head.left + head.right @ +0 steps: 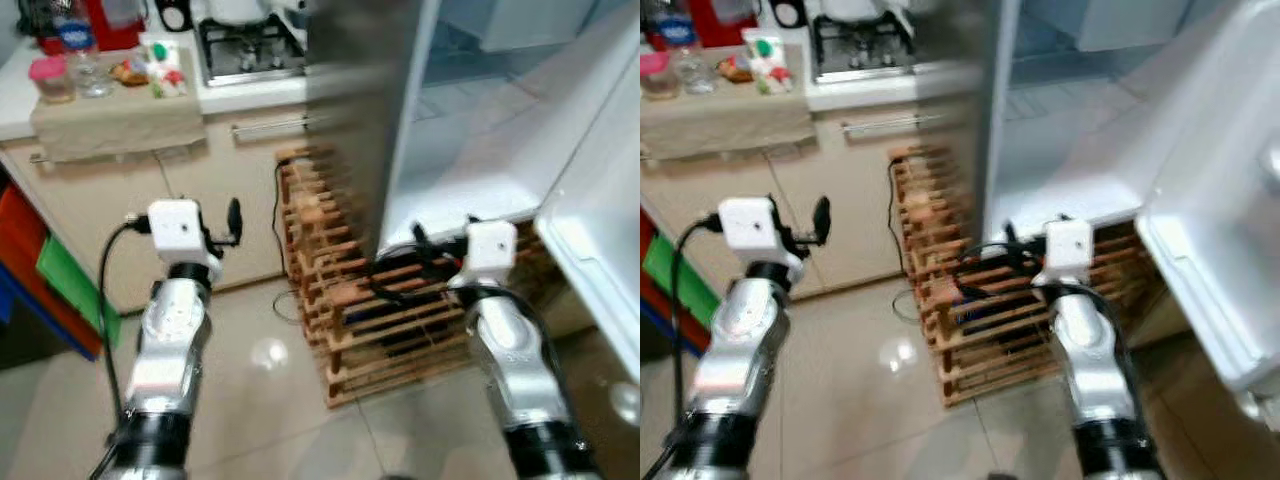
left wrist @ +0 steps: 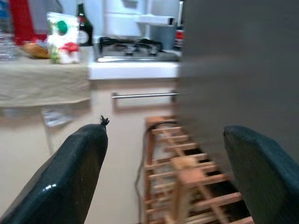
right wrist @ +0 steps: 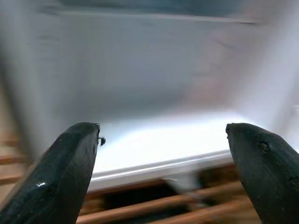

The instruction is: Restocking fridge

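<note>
Fridge point(image 1: 470, 150) open just ahead of wide-spread right gripper point(image 3: 161, 154), left gripper point(image 2: 163, 158) likewise wide

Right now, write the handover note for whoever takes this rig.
Left end effector: open, empty, held low before the beige counter cabinets.
Right end effector: open, empty, facing the open white fridge above the slatted wooden rack.
Groceries: the clear plastic bottle and packets sit on the cloth-covered counter.
Done: fridge door open.
Left: carry every item over and shelve it.
</note>
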Tool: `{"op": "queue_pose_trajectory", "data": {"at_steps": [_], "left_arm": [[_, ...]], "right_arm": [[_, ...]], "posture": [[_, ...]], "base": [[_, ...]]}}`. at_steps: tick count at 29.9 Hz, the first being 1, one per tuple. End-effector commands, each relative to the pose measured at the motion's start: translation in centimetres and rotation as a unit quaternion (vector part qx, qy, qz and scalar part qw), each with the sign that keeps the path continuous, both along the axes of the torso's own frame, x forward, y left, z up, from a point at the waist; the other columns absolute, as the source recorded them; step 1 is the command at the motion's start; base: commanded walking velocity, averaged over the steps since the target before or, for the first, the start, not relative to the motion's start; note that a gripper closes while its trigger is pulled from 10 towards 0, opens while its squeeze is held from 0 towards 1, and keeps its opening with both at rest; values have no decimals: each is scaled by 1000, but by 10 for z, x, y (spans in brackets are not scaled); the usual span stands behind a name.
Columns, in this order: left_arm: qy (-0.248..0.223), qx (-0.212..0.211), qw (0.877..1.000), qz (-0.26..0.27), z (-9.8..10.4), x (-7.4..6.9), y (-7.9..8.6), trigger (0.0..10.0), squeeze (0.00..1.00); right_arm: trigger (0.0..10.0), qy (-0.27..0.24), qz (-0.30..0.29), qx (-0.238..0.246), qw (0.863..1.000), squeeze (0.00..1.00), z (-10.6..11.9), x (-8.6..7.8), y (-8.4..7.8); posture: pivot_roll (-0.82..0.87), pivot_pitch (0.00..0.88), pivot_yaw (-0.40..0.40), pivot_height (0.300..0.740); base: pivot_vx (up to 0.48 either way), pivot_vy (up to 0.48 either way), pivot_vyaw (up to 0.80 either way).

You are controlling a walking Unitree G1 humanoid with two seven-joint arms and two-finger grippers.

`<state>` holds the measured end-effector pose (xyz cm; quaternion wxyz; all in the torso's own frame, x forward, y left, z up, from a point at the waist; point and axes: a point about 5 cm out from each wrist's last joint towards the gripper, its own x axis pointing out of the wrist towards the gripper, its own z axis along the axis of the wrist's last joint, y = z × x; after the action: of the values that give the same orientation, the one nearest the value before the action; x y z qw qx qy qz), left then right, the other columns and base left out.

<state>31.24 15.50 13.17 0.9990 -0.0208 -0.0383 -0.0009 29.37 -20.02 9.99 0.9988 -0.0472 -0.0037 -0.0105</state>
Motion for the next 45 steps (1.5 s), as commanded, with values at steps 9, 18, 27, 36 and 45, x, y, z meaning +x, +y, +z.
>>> {"op": "queue_pose_trajectory", "data": {"at_steps": [9,18,27,36,45], "left_arm": [[7,6,1000,-8,-1,8,4,10000,0],[16,54,983,-174,-12,-3,-22,10000,0],[-14,92,918,-387,-4,-6,-62,10000,0],[-13,49,855,-516,11,-6,-71,10000,0],[-14,49,834,-550,11,-9,-76,10000,0]], "right_arm": [[10000,7,-115,-31,993,0,-2,-10,-43],[10000,2,-147,-49,988,0,1,-32,-53],[10000,33,-248,-85,964,0,-6,-46,-85],[10000,42,-325,-103,939,0,1,-52,-109],[10000,50,-383,-159,909,0,14,-59,-159]], "posture": [[-100,0,77,740],[-121,0,94,740],[-148,0,141,740],[-162,0,163,740],[-164,0,157,740]], "base": [[0,0,0],[0,0,0],[0,0,0],[0,0,0],[0,0,0]]}}
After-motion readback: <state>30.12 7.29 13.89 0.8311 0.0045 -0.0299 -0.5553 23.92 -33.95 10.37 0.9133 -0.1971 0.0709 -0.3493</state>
